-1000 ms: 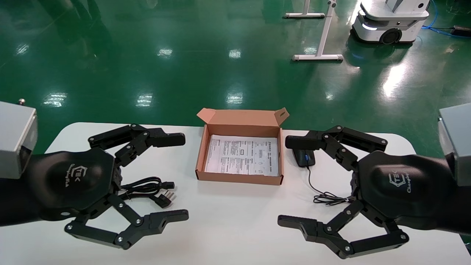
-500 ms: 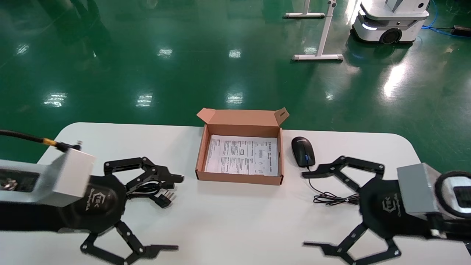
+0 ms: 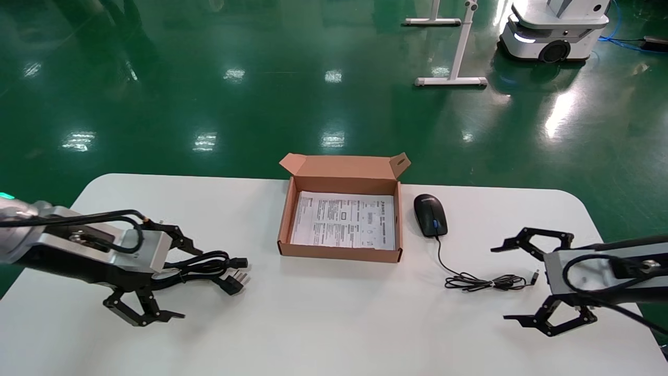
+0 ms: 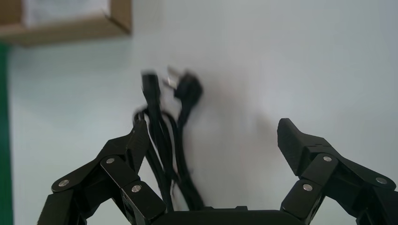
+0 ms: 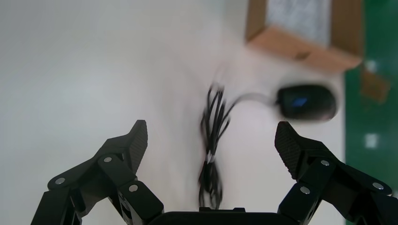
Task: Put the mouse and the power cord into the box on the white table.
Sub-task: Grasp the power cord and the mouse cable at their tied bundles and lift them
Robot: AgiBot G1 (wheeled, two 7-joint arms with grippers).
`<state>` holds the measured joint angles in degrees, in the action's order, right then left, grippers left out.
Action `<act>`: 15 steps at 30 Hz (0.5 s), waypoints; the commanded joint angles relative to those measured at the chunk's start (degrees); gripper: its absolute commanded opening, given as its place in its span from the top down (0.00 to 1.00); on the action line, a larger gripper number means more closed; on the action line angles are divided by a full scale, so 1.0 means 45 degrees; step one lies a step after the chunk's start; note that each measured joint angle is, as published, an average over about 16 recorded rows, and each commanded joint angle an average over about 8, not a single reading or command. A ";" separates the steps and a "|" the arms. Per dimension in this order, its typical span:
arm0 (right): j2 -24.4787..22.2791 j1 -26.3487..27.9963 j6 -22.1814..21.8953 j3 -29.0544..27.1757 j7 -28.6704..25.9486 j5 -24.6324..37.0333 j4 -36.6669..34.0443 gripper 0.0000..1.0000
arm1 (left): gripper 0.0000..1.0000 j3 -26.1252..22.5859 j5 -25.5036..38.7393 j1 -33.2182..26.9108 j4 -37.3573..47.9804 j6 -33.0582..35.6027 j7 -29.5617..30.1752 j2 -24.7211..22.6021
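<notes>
Nothing is packed yet: mouse [image 3: 431,214] lies just right of the box [image 3: 342,251], cord [image 3: 211,266] well left of it on the table [image 3: 334,318], with left gripper [image 3: 167,277] and right gripper [image 3: 514,282] both wide open, holding nothing.

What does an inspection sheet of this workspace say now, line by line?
Surface: white table, bare at the near middle.
Job's things: box open, only a printed sheet inside; mouse beside the box, toward the robot's right; power cord coiled, on the box's other side.
Clutter: nothing seen.
Hands: left hand open, low, straddling the power cord; right hand open, low, by the mouse cable's bundled end.
Cables: mouse cable trails to a loose bundle on the table.
Surroundings: green floor; white mobile robot; white stand.
</notes>
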<state>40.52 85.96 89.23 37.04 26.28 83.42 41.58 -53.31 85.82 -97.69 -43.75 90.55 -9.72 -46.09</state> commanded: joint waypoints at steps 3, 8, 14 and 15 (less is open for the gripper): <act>0.0770 0.0703 -0.0134 0.0651 0.1173 0.1112 -0.1686 0.00 | 0.00 -0.0969 0.0899 -0.0694 0.2311 -0.0103 -0.1483 -0.1024; 0.1657 0.1386 -0.0387 0.1073 0.2308 0.1824 -0.3532 0.00 | 0.00 -0.1351 0.1314 -0.1142 0.4850 -0.0503 -0.2978 -0.1943; 0.2479 0.1964 -0.0833 0.1310 0.3263 0.2263 -0.5331 0.00 | 0.00 -0.1355 0.1416 -0.1457 0.7033 -0.1264 -0.4230 -0.2559; 0.2594 0.2040 -0.0905 0.1333 0.3391 0.2307 -0.5591 0.00 | 0.00 -0.1340 0.1408 -0.1484 0.7311 -0.1382 -0.4390 -0.2634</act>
<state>51.96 94.91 85.23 42.87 41.13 93.51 16.84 -59.25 91.95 -104.09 -11.67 84.66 -28.92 -57.67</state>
